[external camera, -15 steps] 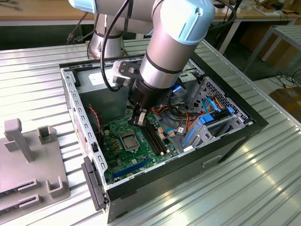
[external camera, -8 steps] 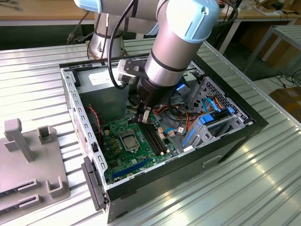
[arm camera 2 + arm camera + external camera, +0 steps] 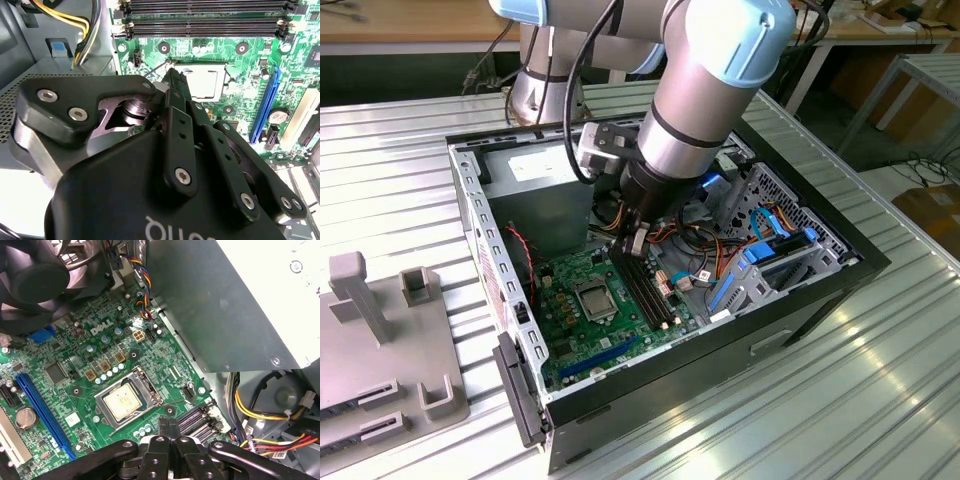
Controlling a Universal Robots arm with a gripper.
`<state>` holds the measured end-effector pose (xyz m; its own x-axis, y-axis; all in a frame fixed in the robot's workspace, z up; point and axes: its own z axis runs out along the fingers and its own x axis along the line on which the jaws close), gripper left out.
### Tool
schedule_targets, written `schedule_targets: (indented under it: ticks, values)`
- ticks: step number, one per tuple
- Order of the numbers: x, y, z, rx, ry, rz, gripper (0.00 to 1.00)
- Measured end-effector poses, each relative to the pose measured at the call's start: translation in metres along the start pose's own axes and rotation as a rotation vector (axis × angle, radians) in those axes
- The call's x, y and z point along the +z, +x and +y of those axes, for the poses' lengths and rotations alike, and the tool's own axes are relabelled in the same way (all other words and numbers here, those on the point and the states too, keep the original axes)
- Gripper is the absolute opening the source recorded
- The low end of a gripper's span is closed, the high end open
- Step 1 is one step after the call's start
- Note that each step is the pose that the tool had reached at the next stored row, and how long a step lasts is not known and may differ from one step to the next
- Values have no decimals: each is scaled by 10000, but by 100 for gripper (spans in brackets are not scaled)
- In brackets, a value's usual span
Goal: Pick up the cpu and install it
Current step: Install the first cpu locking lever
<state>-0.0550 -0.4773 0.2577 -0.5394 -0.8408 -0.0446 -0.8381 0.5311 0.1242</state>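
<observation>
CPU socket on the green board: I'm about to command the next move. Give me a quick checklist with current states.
1. Small silver-grey square cpu lying flat inside the metal socket frame: ok.
2. Hand carrying nothing, fingers together: ok.
3. Hand clear of the cpu, hovering by the long black memory slots: ok.
4. Socket latch locked down over the cpu: cannot tell.
5. Yellow and red cable bundle away from the socket: ok.

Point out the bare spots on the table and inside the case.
Free: the ribbed metal table on the exterior view's right of the computer case. Crowded: the case's inside, with cables, drive bay, green board, and the pincer above the memory slots.
</observation>
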Motion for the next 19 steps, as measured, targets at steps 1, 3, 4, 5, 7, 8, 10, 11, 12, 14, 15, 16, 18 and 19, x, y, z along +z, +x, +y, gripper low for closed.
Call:
schedule_targets:
  ticks: [1,3,4,5,7,8,10,11,12,14,15,16,18,19]
  values:
    - [0,0,0,0,1,-1,11]
    - [0,-3,-4,-1,0,0,11]
    - [0,-3,-4,-1,0,-1,11]
    - [0,-3,-4,-1,0,0,11]
    - [0,-3,-4,-1,0,0,11]
    - [0,-4,-4,-1,0,0,11]
    - [0,-4,-4,-1,0,0,11]
    - [0,-4,-5,-1,0,-1,11]
    - [0,-4,-5,-1,0,0,11]
    - [0,-12,-6,-3,0,-2,11]
    - [2,-39,0,-3,0,0,11]
    - [5,-68,11,-1,1,-1,11]
    - [13,-162,47,-4,0,0,11]
    - [16,-187,58,-4,0,-1,11]
